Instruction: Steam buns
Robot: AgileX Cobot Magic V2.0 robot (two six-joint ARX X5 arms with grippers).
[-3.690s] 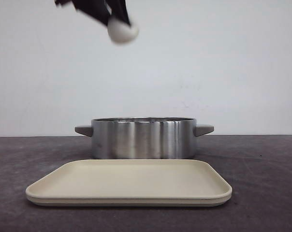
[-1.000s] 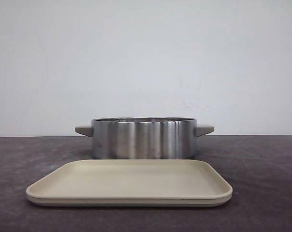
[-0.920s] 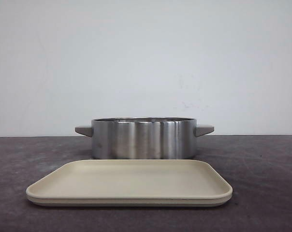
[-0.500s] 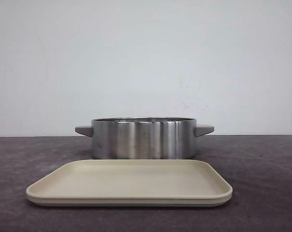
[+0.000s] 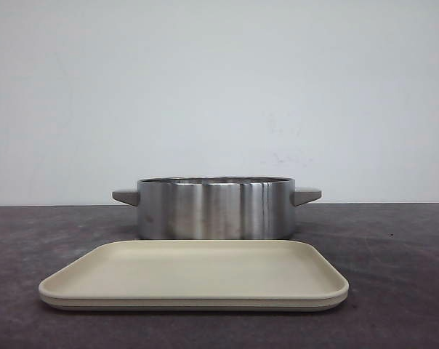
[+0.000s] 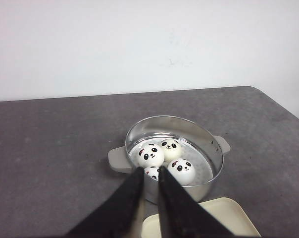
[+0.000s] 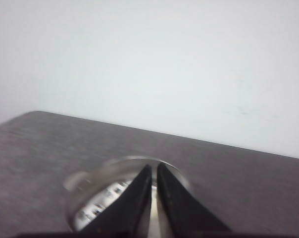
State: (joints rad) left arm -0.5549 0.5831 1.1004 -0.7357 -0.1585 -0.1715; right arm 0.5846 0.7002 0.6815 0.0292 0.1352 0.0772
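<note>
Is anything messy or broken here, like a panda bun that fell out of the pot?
Nothing stands out. All four buns sit inside the pot, faces up, one partly hidden behind the left gripper. The pot stands upright on the table, with the tray flat in front of it. No spills or damage show.

The buns [image 6: 151, 154] are smooth white with black panda faces, and one face carries a small reddish mark near an ear; they lie in a shiny silver pot [image 5: 215, 209] with dull grey handles, whose steel wall shows vertical bands of light and dark reflection. The tray [image 5: 194, 275] is a plain pale cream without any pattern, and the tabletop [image 5: 394, 254] is dark charcoal grey with a faint mottled grain. Both the left claw [image 6: 148, 177] and the right claw [image 7: 154, 173] have matte black fingers, and the wall behind is plain off-white.
</note>
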